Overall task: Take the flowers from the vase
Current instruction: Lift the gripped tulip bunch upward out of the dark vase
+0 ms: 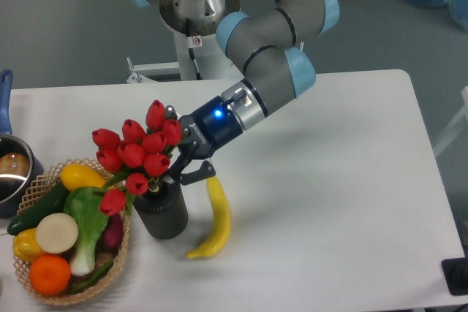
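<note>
The flowers (135,155) are a bunch of red tulip buds with green stems, leaning left above the vase (161,212). That vase is a short dark ribbed cup standing on the white table. My gripper (175,171) reaches in from the upper right, and its black fingers close around the stems just under the buds. The lower stem ends still run into the vase mouth, partly hidden by the fingers.
A yellow banana (213,217) lies just right of the vase. A wicker basket (44,283) with vegetables and an orange sits to the left. A metal pot (10,173) with a blue handle is at the left edge.
</note>
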Controlling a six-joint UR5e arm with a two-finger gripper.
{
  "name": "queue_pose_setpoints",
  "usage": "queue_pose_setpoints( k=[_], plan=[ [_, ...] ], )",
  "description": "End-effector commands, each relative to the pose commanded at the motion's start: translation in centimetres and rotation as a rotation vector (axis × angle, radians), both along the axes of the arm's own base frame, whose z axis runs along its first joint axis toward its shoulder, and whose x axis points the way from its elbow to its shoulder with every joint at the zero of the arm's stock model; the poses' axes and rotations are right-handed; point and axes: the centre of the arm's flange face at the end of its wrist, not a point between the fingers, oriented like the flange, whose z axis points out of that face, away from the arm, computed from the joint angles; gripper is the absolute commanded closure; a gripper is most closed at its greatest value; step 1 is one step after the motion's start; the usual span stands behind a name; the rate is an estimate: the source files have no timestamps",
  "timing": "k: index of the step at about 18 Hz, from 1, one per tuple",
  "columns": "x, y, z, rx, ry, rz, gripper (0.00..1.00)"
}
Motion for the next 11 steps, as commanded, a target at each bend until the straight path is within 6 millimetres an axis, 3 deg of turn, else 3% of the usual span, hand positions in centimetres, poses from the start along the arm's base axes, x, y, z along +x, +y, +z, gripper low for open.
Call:
queue_pose_setpoints(
  k=[11],
  plan=[
    [-1.0, 0.6, 5.9, -0.002, -0.054, 0.021, 0.45]
  ],
)
